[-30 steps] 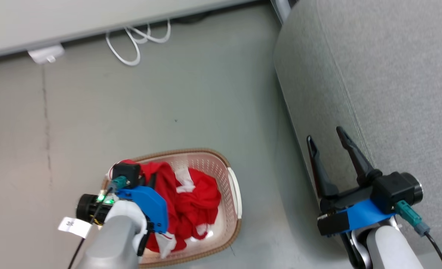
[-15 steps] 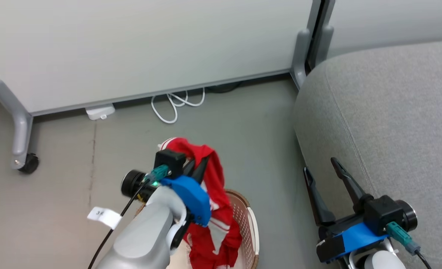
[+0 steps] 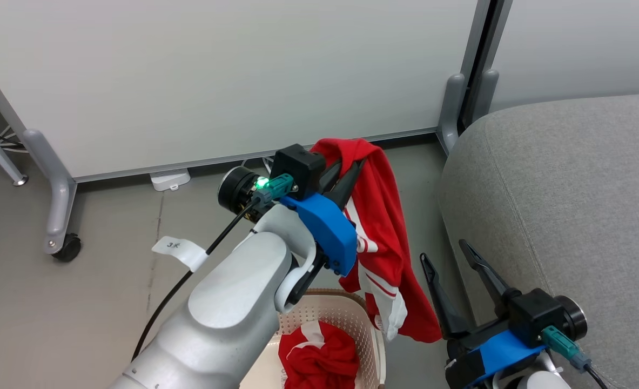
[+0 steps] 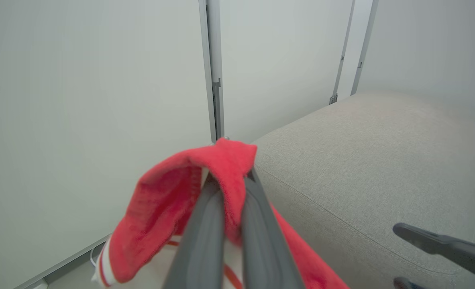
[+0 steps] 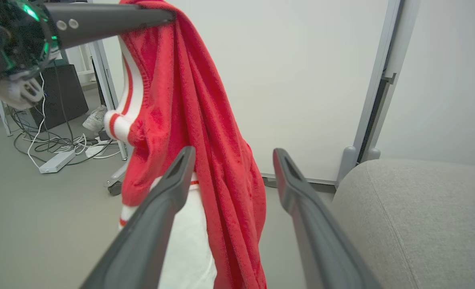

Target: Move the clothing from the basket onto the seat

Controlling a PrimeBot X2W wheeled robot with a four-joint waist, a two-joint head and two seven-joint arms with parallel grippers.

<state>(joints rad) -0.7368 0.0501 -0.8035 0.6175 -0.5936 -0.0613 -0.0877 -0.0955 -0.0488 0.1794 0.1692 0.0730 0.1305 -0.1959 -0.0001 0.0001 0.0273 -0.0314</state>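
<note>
Lifting one red garment [image 3: 387, 216] clear of the basket [image 3: 333, 314] — the left claw [image 3: 351, 163] is pinched tight on a fold of it.
The left forearm climbs from the lower left of the head view, wrist high, its closed fingers pointing up toward the white wall panel [image 3: 216, 81]. The cloth drapes over the tips and hangs down between basket and seat [image 3: 567, 189], its hem near the basket's right rim. A second ago this claw was low, down among the clothes in the basket; the head camera has tilted up since. A second red garment [image 3: 319, 356] lies crumpled in the basket on the floor [image 3: 108, 281]. The right claw [image 3: 442, 249] sits low beside the seat's front edge — fingers spread wide, holding nothing, as before.
</note>
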